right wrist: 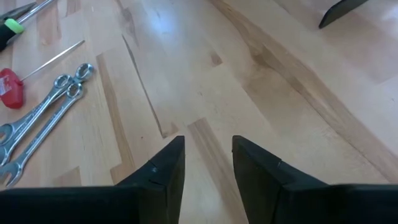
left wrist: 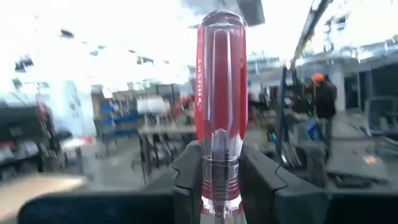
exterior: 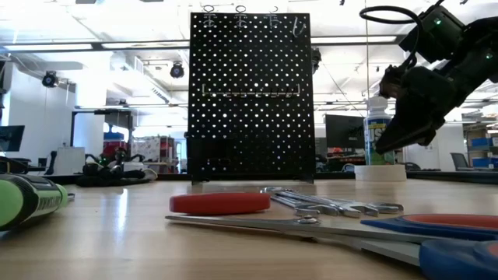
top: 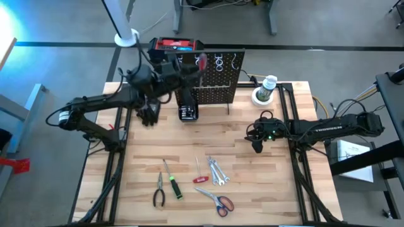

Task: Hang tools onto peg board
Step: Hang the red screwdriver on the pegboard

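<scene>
The black peg board (top: 211,79) stands upright at the table's far middle and also shows in the low view (exterior: 250,97). My left gripper (top: 192,66) is at the board's top edge, shut on a red-handled screwdriver (top: 202,61). My right gripper (top: 257,144) hangs open and empty above the table's right part, its fingers apart in its wrist view (right wrist: 208,165). On the near part of the table lie black-handled pliers (top: 160,190), a green-handled screwdriver (top: 172,184), a small red tool (top: 199,174), silver wrenches (top: 216,171) and blue-and-red-handled scissors (top: 218,201). My left gripper (left wrist: 221,171) pinches the screwdriver between its two fingers (left wrist: 186,177) at the handle's lower end, by the silver collar (left wrist: 221,180). The clear red handle (left wrist: 221,81) stands upright above the fingers. The shaft is hidden below them, so whether it touches the board cannot be told.
A red-and-black toolbox (top: 175,45) stands behind the board. A small black box of bits (top: 188,113) lies in front of the board's left part, and black gloves lie to the left of the board. A white bottle on a tape roll (top: 266,88) stands at the far right.
</scene>
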Controlling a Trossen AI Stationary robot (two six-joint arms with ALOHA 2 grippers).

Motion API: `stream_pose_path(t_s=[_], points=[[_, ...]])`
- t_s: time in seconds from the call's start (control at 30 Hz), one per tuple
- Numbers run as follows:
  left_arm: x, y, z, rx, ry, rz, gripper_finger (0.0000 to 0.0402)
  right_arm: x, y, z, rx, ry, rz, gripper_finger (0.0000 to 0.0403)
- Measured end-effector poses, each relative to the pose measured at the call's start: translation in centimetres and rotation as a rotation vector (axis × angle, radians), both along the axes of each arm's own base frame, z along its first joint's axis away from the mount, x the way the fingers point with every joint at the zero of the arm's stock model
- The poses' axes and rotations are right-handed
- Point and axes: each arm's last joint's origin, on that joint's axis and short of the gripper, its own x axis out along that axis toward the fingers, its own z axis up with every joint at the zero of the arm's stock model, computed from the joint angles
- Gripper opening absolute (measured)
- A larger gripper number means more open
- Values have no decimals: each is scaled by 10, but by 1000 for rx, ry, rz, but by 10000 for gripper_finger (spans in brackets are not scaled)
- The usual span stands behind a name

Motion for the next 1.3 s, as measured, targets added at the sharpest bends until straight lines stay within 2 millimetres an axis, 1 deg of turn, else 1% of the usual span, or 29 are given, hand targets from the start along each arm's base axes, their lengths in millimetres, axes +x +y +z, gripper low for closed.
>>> stream_pose_path(t_s=[0.1, 0.17, 0.3, 0.37, 0.47, 0.57, 0.67, 0.83, 1.03, 1.3], points=[[1, 8, 13, 35, -45, 33, 60, 0, 0, -2, -2, -18, -2, 110], [5, 15, 17, 38, -55, 54, 60, 0, 0, -3, 6, -32, -10, 106], [14, 31, 18, 37, -46, 65, 60, 1, 0, -1, 18, -64, -26, 100], [16, 37, 19, 22, -51, 56, 60, 3, -2, 2, 2, -92, -47, 98], [14, 45, 22, 5, -67, 57, 60, 8, -6, 13, -37, -126, -56, 94], [10, 51, 26, -28, -82, 67, 60, 9, -8, 15, -33, -129, -74, 90], [4, 52, 31, -16, -60, 94, 60, 8, -9, 13, -37, -121, -77, 85], [-3, 51, 37, 10, -72, 151, 60, 2, -8, 4, -30, -25, -75, 75], [-3, 53, 35, 3, -56, 167, 60, -1, -8, 0, -3, -11, -98, 64], [-4, 63, 27, -12, -21, 199, 60, -2, -7, -2, 2, -6, -102, 55]])
